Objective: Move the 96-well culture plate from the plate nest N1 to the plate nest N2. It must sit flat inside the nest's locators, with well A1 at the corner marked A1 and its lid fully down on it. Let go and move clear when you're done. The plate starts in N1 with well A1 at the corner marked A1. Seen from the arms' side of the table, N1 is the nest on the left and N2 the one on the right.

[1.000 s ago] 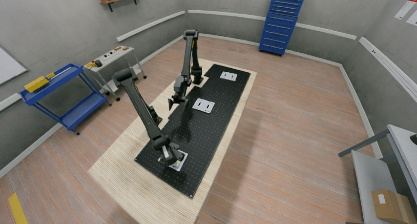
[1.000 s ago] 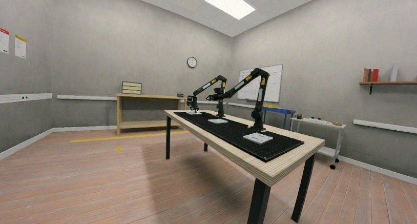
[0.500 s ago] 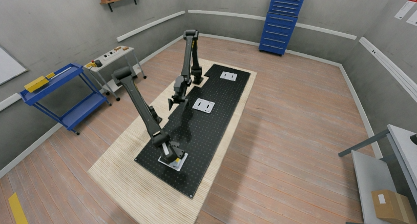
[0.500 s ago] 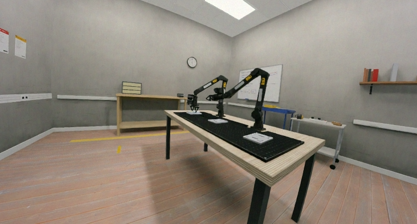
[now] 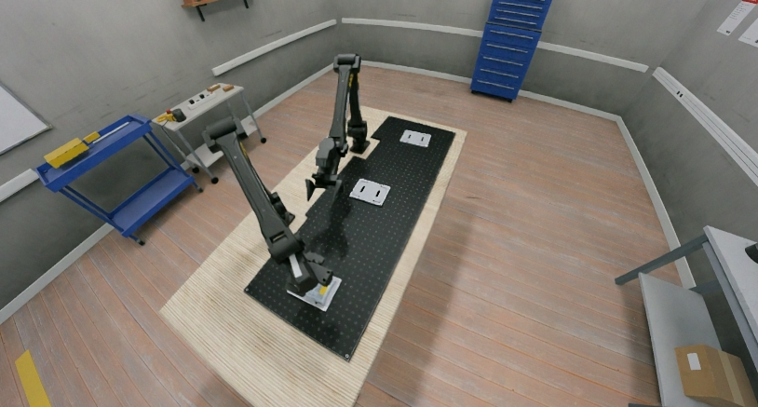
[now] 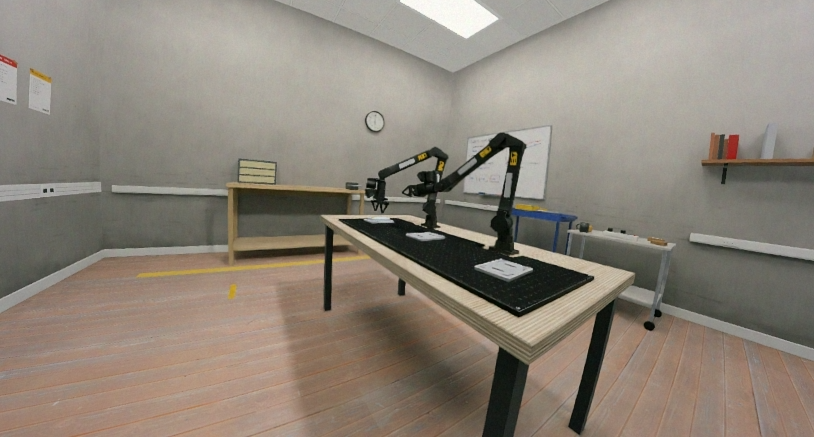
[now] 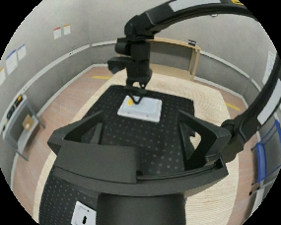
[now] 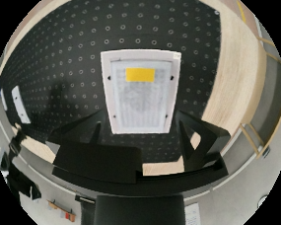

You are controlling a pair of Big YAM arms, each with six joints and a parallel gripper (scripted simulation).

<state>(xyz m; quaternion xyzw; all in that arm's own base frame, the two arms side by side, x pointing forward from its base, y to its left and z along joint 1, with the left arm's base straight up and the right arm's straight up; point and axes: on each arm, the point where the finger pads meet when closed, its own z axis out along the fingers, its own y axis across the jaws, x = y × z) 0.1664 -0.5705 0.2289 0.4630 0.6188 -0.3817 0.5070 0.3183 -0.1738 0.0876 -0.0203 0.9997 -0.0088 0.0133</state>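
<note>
Grey walls (image 5: 296, 12) (image 6: 199, 92) (image 7: 104, 30) enclose a pale wooden bench (image 5: 227, 319) (image 6: 569, 298) (image 7: 212, 99) (image 8: 237, 49), topped by a black perforated board (image 5: 365, 278) (image 6: 455, 263) (image 7: 163, 148) (image 8: 64, 59). From the left of the top view, the lidded culture plate (image 5: 315, 295) (image 6: 377, 219) (image 7: 145, 106) (image 8: 140, 99) is found in the leftmost nest, apparently flat, as the locators require. Its own A1 marking cannot be read. Above it the right gripper (image 5: 320, 279) (image 6: 380, 209) (image 7: 139, 96) (image 8: 140, 113) is held with jaws wide and nothing gripped, presumably so that the lid is not dragged. The left gripper (image 5: 323, 196) (image 6: 408, 192) (image 7: 140, 113) is held aloft, also wide and unladen, near the middle nest (image 5: 370, 197) (image 6: 425, 236) (image 7: 79, 212) (image 8: 22, 106), probably to leave room. Farther right, nest N1 (image 5: 415, 134) (image 6: 503, 269) is seen without a plate; beyond, a blue drawer cabinet (image 5: 503, 60) is stood by the wall. The transfer is judged nearly finished: only a straight lift and further clearance seem needed, as a brushed lid could be unseated.
</note>
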